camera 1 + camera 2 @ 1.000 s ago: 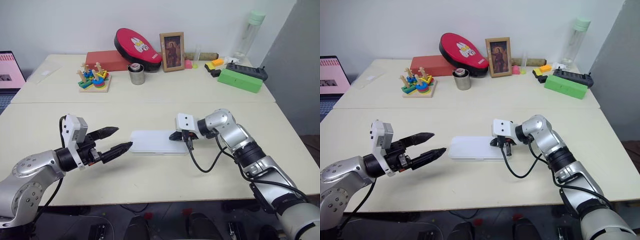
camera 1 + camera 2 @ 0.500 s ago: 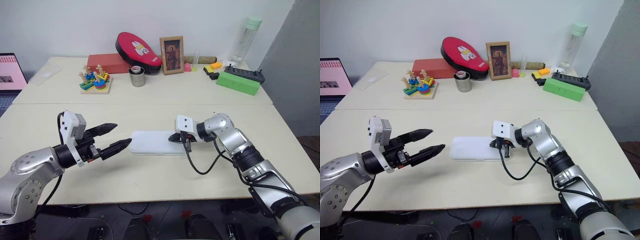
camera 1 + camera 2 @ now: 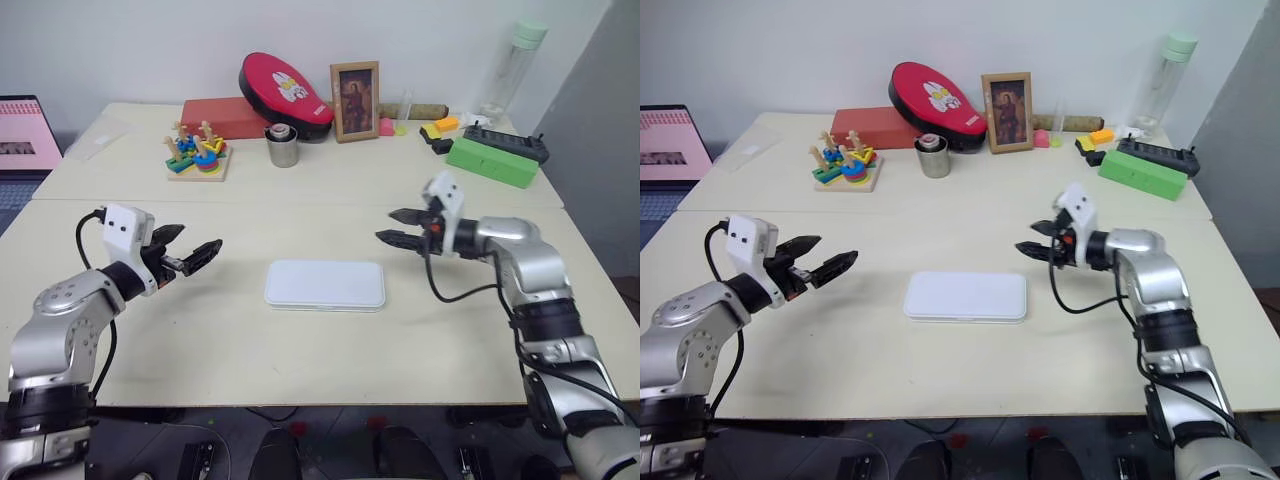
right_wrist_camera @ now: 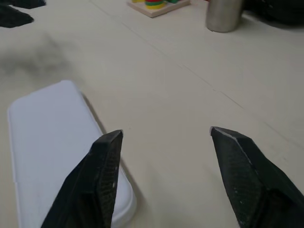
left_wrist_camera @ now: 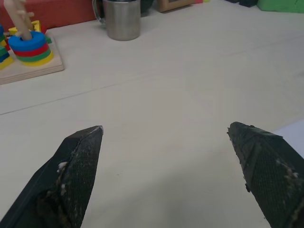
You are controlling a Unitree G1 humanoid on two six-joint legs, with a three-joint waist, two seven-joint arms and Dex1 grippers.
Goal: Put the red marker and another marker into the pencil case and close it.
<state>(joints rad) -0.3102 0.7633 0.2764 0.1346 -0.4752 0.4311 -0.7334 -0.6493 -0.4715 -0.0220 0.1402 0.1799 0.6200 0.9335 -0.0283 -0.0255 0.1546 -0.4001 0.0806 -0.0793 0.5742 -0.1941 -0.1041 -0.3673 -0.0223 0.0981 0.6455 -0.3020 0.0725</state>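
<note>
Left eye view: pencil case (image 3: 325, 285) lies closed at frame centre; rigid, light, probably slick, so grip its long edges. Left end effector (image 3: 196, 255) and right end effector (image 3: 395, 226) both spread apart, empty.

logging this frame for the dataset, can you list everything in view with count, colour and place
pencil case: 1, white, lid shut, table centre between the grippers
ring stacking toy: 1, multicoloured on a wooden base, back left
metal cup: 1, silver, back centre
red oval case: 1, red with cartoon print, leaning at the back
red box: 1, red, back, under the oval case
framed picture: 1, wooden frame, back centre
bottle: 1, clear with green cap, back right
green box: 1, green, back right
laptop: 1, pink screen, far left
left gripper: open, empty, left of the case
right gripper: open, empty, right of the case
</note>
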